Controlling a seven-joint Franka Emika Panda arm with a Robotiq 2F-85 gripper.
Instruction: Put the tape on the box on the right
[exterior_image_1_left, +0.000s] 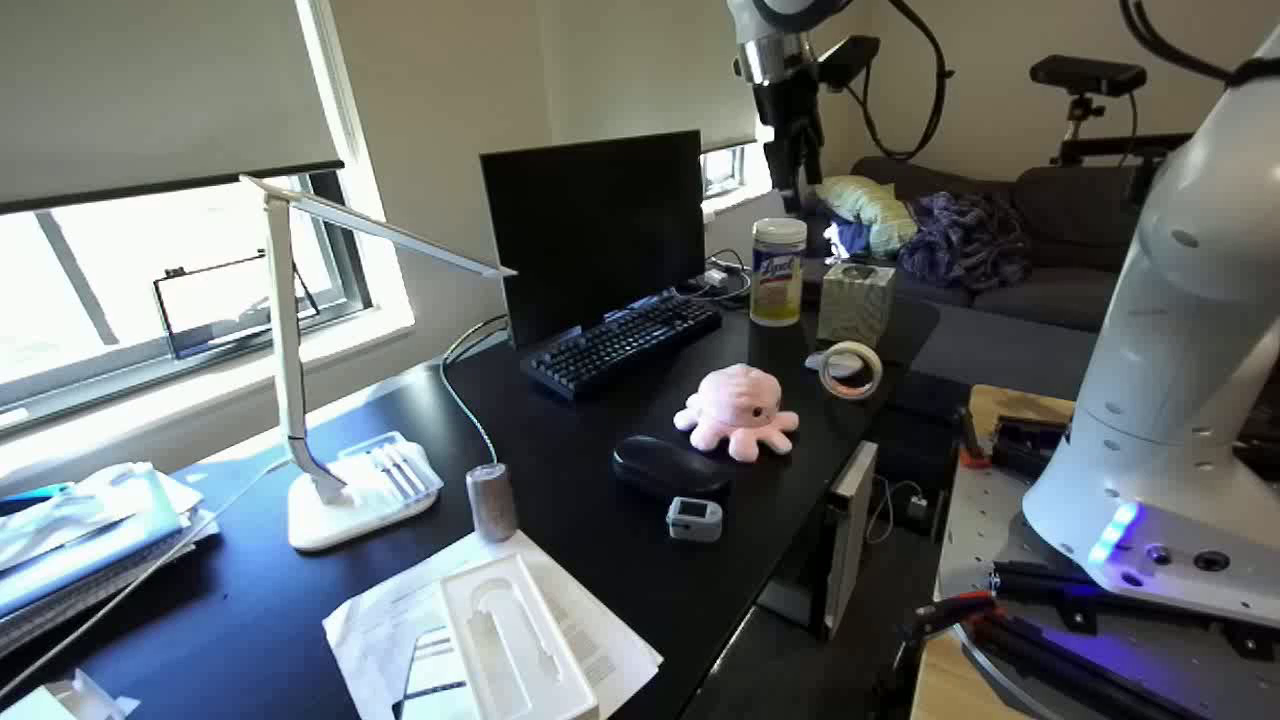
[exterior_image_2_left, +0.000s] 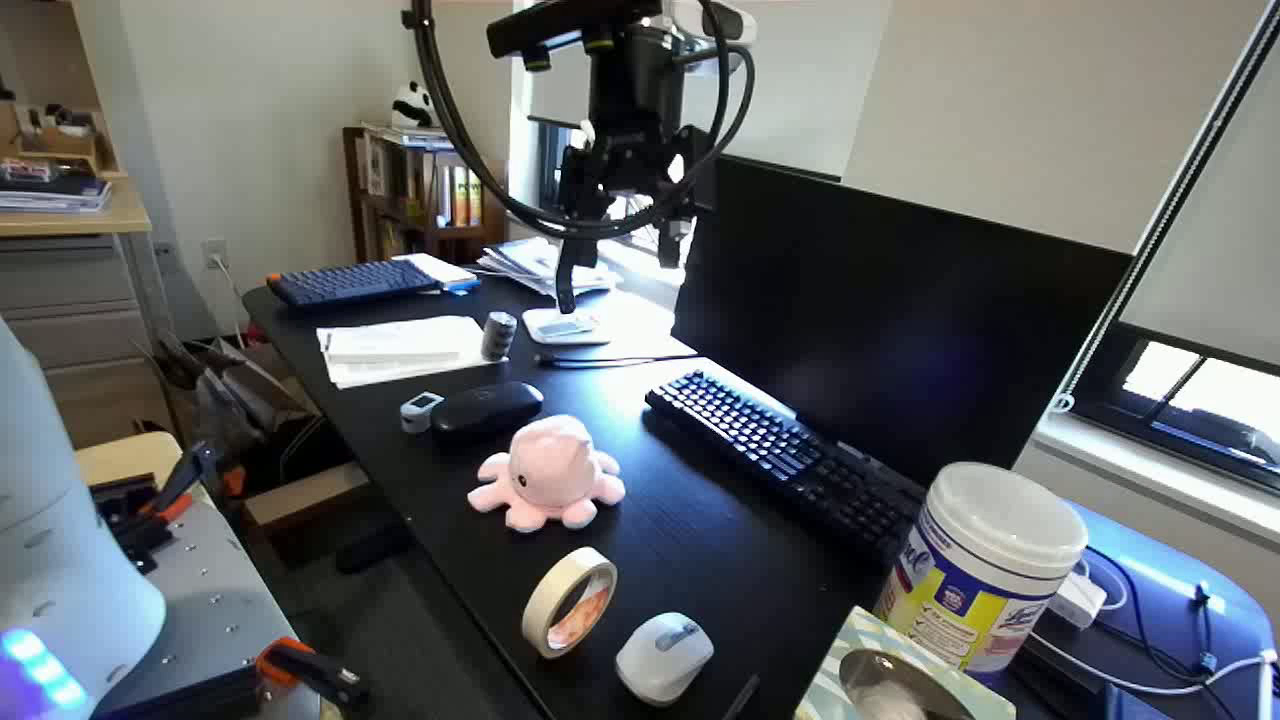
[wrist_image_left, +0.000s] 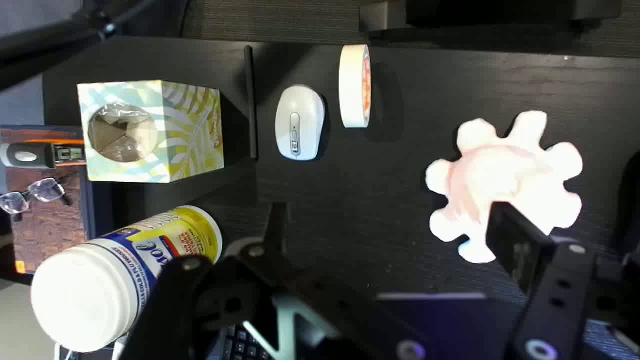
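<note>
The tape (exterior_image_1_left: 872, 372) is a pale cream ring that stands upright on its edge near the desk's edge. It also shows upright in an exterior view (exterior_image_2_left: 545, 600) and in the wrist view (wrist_image_left: 354, 86). The box (exterior_image_1_left: 857, 303) is a tissue box with a yellow-green leaf pattern and an oval opening on top. It is cut off in an exterior view (exterior_image_2_left: 850, 645) and shows in full in the wrist view (wrist_image_left: 150, 131). My gripper (wrist_image_left: 388, 212) is open and empty, high above the desk. It also shows in both exterior views (exterior_image_1_left: 790, 195) (exterior_image_2_left: 618, 280).
A white mouse (wrist_image_left: 300, 122) lies between tape and box, with a black stick (wrist_image_left: 251, 102) beside it. A pink octopus plush (wrist_image_left: 510, 175) sits on the tape's other side. A Lysol canister (exterior_image_1_left: 778, 275) stands by the box. A keyboard (exterior_image_1_left: 625, 340) and monitor (exterior_image_1_left: 595, 235) stand behind.
</note>
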